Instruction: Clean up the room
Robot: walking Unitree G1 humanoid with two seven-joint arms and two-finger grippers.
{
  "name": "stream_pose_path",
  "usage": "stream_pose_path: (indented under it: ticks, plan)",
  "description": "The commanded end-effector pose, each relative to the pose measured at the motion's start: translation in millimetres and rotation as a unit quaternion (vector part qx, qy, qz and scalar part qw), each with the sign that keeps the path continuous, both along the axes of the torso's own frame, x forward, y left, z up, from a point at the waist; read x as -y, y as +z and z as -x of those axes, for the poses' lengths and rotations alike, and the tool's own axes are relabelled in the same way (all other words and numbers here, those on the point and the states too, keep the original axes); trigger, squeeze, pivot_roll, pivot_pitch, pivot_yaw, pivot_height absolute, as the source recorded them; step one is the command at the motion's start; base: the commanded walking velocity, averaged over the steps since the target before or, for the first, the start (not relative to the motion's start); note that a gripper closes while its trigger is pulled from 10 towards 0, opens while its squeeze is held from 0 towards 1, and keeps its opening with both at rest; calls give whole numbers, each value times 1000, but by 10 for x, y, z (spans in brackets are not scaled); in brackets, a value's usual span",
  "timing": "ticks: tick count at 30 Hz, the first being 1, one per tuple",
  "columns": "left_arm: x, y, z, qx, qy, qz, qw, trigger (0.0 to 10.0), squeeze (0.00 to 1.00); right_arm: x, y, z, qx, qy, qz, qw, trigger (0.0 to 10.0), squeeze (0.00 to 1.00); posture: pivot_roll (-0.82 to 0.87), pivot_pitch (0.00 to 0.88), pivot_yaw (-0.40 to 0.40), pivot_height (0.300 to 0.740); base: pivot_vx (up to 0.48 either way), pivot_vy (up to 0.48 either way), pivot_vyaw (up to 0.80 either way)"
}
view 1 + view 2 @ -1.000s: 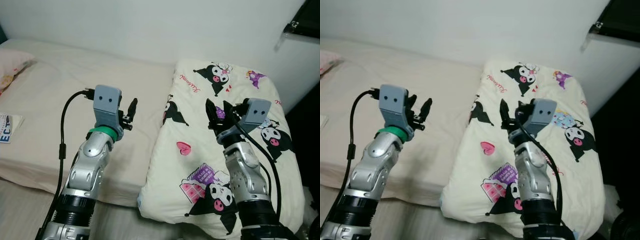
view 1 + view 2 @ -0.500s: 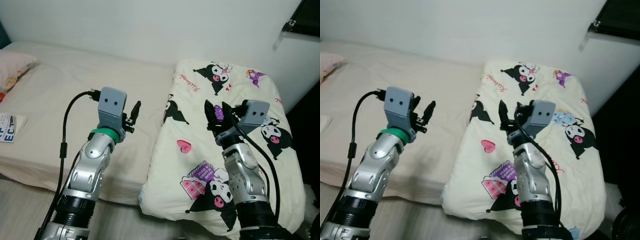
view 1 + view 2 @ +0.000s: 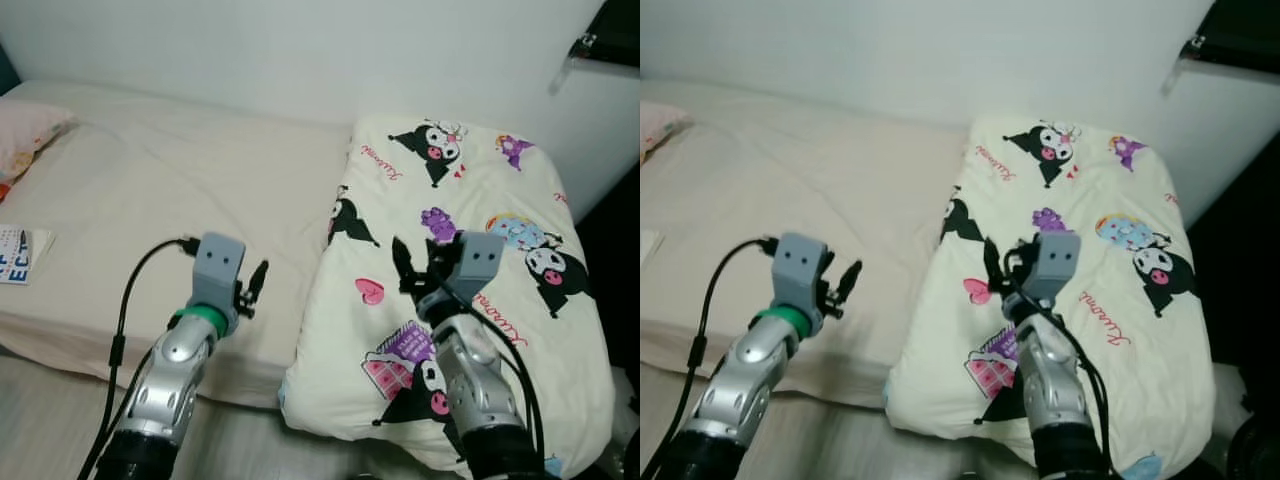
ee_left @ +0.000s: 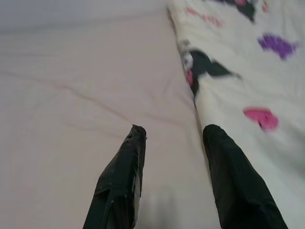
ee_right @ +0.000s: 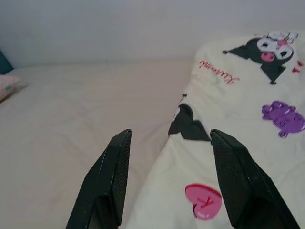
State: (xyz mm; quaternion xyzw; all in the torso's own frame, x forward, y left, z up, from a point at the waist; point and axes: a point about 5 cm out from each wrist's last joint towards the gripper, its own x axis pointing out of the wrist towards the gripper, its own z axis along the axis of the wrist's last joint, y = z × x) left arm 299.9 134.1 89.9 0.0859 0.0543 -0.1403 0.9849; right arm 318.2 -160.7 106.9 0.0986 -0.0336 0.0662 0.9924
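Our 2 arms have dropped lower — left gripper point(image 4: 174, 138) and right gripper point(image 5: 167, 138) open, empty; we should grab the blanket point(image 3: 470, 200) edge squarely.

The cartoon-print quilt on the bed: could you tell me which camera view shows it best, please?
The left eye view shows the quilt best: nearly whole, folded on the bed, with the right gripper above it. The right eye view shows much the same. Each wrist view catches just part of it, beyond open fingers.
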Motion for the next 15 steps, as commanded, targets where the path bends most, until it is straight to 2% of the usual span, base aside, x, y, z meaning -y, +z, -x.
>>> stream_pose_path:
  ticks: [1,4,15]
  plan:
    - [45,-2,15,11,-10,-13,1000,10000,0,2,-41,24,-6,-2,1,1000,10000,0,42,40,0,740,0,0,0]
    - [90,50,-18,30,-15,-17,999,10000,0,1,-18,1,-4,-2,0,1000,10000,0,42,40,-1,740,0,-180,0]
    - [123,82,-47,48,-15,-17,999,10000,0,32,-15,-1,0,-9,-1,1000,10000,0,34,38,2,740,0,-473,0]
